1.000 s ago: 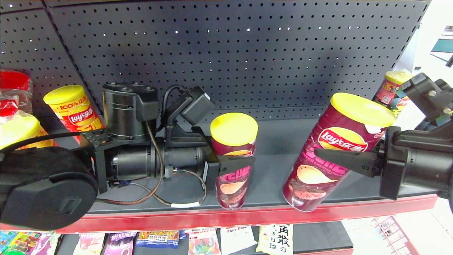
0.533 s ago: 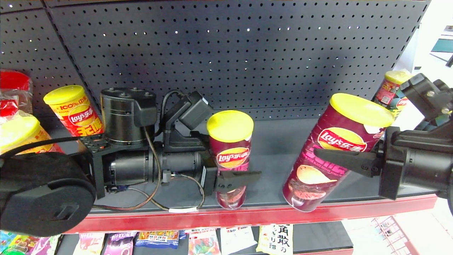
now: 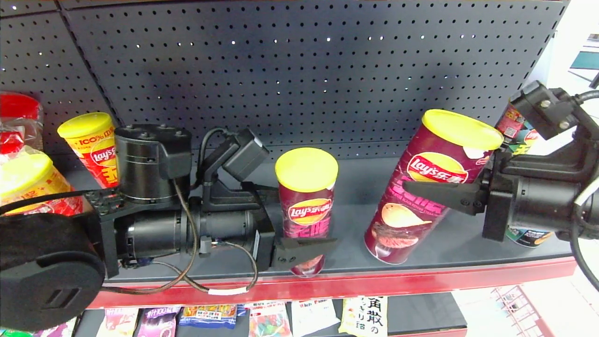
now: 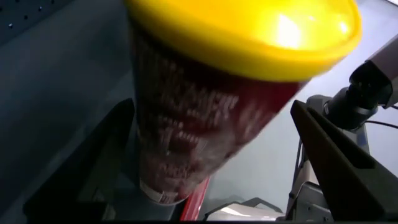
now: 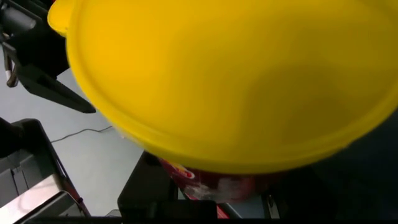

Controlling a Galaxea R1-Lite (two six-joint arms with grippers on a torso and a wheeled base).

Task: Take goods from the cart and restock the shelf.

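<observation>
Dark pegboard point(image 3: 327, 70) backed the grey shelf point(image 3: 355, 187) with its red front lip. My left gripper point(image 3: 312, 243) sat low around the upright maroon can point(image 3: 306, 206), which stood mid-shelf near the front edge. Its fingers point(image 4: 329, 162) were spread with gaps on both sides, so I judged that can placed.

My right gripper point(image 3: 426, 194) was clenched on the tilted can point(image 3: 435, 164), right of the first, top leaning right, base at the shelf; I could not tell whether it touched.

I took the step to be setting down this second can. Next it needed righting until its base sat flat, then letting go. The left arm needed a straight pull back to the left without brushing its can. Yellow cans point(image 3: 93, 145) stood at far left.
</observation>
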